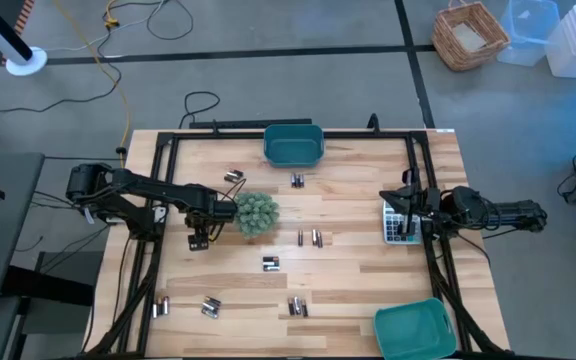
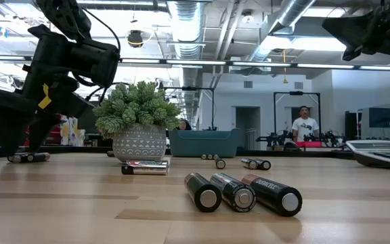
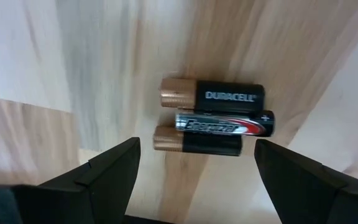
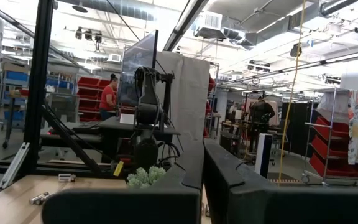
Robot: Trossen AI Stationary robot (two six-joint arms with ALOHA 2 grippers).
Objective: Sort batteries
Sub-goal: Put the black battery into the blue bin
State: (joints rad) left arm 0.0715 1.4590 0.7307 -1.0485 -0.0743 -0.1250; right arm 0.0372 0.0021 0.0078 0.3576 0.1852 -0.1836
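My left gripper (image 1: 200,238) (image 3: 196,152) points down at the table, just left of the potted plant, and is open. Below it three batteries lie side by side on the wood: a copper-and-black Duracell (image 3: 211,94), a silver-and-black Energizer (image 3: 225,124) and another copper-and-black cell (image 3: 197,142). The fingers stand on either side of this group, above it and apart from it. More small battery groups (image 1: 308,238) (image 1: 270,263) (image 1: 298,307) (image 2: 242,193) lie scattered on the table. My right gripper (image 1: 405,205) (image 4: 202,186) waits shut over the calculator at the table's right side, held level.
A potted plant (image 1: 256,213) (image 2: 139,122) stands right beside my left gripper. One teal bin (image 1: 294,145) sits at the far edge, another (image 1: 415,328) at the near right corner. A grey calculator (image 1: 398,222) lies under the right arm. People stand in the room beyond.
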